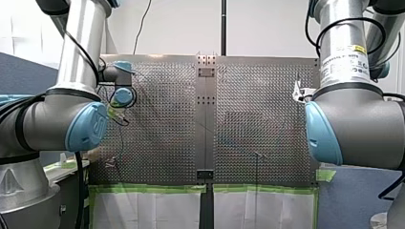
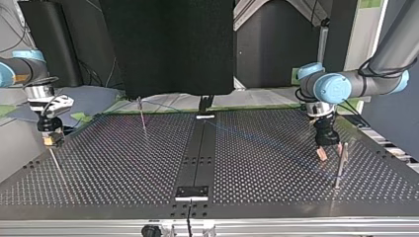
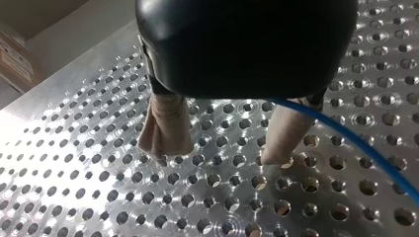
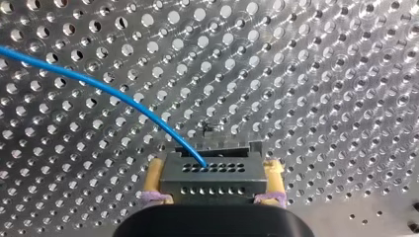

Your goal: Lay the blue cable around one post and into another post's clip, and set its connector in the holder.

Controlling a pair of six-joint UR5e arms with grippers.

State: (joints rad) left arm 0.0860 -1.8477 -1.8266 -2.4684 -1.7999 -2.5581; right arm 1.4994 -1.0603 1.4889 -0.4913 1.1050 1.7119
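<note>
In the right wrist view my right gripper (image 4: 212, 197), with yellow pads, is shut on a dark grey connector block (image 4: 210, 175). The blue cable (image 4: 99, 84) leaves the block's top and curves away over the perforated plate. In the left wrist view my left gripper (image 3: 220, 148) hangs open just above the plate, beige pads apart with nothing between them. The blue cable (image 3: 356, 140) runs past the outer side of one finger. In the top view my left gripper (image 2: 330, 150) is beside a thin post (image 2: 340, 165) at the right, and my right gripper (image 2: 49, 139) is at the far left.
A second thin post (image 2: 142, 116) stands at the back left of centre in the top view. A dark seam strip (image 2: 197, 153) splits the perforated table (image 2: 123, 163). In the front view my bulky arm elbows (image 1: 86, 126) (image 1: 325, 133) stand over both table sides.
</note>
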